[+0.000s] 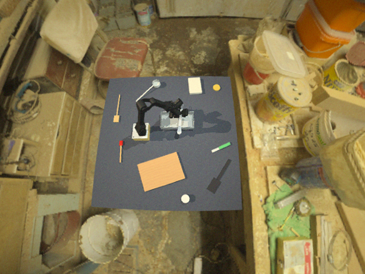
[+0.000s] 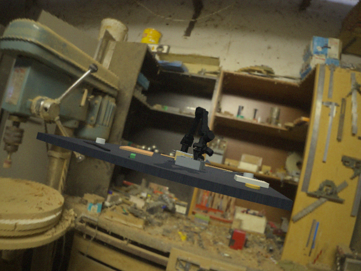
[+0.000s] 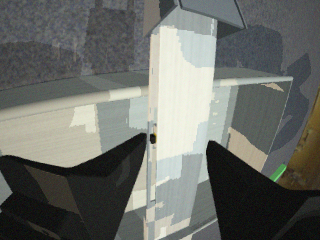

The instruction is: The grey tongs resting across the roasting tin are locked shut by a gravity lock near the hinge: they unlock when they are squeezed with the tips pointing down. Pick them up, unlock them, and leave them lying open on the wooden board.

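The grey tongs [image 3: 180, 134] lie across the roasting tin [image 1: 188, 122] near the mat's middle. The gripper [image 3: 175, 180] straddles them, fingers half-closed but not yet gripping, lined up to clamp both arms.

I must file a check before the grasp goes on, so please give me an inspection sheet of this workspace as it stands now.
Surface: dark blue table top, flat, carrying all items.
Job's things: grey tongs lie across the roasting tin; wooden board lies apart, nearer the front edge, nothing on it.
Clutter: red-tipped stick, green marker, dark spatula, ladle, white block, yellow disc, white disc.
Gripper: gripper straddles the tongs, fingers not touching them; open.
Cables: nothing seen.
Surroundings: cluttered workshop, shelves, drill press.
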Tool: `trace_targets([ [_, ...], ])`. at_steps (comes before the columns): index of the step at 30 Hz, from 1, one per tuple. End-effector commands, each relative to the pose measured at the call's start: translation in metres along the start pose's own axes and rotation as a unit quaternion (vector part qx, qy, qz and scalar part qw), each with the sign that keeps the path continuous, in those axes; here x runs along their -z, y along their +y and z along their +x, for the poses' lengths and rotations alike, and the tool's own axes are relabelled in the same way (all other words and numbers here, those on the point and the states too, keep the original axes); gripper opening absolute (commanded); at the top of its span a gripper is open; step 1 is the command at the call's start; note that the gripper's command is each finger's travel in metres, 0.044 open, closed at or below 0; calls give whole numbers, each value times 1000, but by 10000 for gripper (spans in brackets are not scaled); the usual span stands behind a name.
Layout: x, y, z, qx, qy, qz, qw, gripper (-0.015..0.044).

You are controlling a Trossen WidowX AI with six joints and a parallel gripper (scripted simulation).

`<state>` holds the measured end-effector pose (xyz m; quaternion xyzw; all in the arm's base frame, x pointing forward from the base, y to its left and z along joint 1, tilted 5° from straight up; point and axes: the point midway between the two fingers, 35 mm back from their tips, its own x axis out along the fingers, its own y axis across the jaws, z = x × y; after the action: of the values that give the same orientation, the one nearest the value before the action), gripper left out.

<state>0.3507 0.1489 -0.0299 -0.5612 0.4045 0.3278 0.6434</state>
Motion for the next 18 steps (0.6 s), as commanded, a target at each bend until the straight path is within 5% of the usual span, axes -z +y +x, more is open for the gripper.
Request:
trace_targets([
  [1, 0, 0, 0, 0, 0, 0, 1000, 129],
  [12, 0, 0, 0, 0, 0, 0, 1000, 36],
  [18, 0, -2, -3, 0, 0, 0, 1000, -122],
])
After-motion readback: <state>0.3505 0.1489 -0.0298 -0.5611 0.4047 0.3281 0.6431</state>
